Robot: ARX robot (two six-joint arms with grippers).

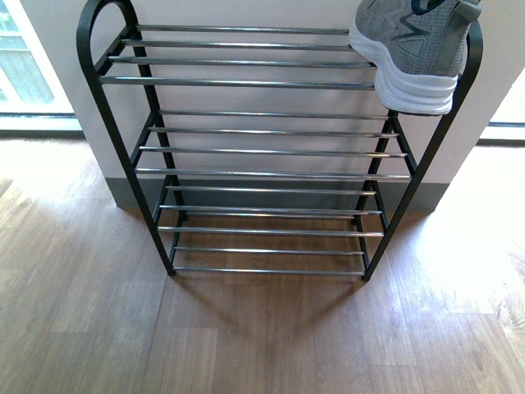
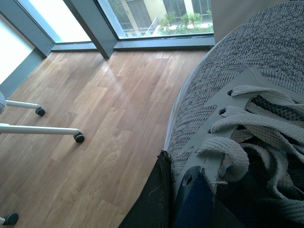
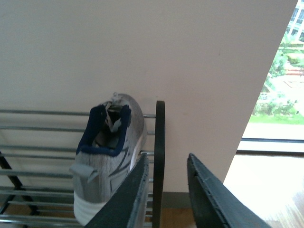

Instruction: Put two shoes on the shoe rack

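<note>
One grey knit shoe (image 1: 410, 49) with a thick white sole rests on the right end of the top tier of the shoe rack (image 1: 254, 152); no gripper shows in the front view. In the right wrist view that shoe (image 3: 107, 156) stands heel toward me, just beside my nearly shut right gripper (image 3: 167, 159). The rack's black end frame (image 3: 160, 142) shows between the jaws. The other shoe (image 2: 247, 61) fills the left wrist view, laces and navy lining up close. My left gripper (image 2: 178, 180) is shut on its collar, above the wood floor. One dark finger (image 2: 154, 199) lies against its outer side.
The rack stands against a pale wall (image 1: 246, 12) on a wood floor (image 1: 262, 336). White chair legs with black casters (image 2: 79, 137) and a floor-level window (image 2: 156, 19) show in the left wrist view. A bright window (image 3: 280, 95) lies right of the wall.
</note>
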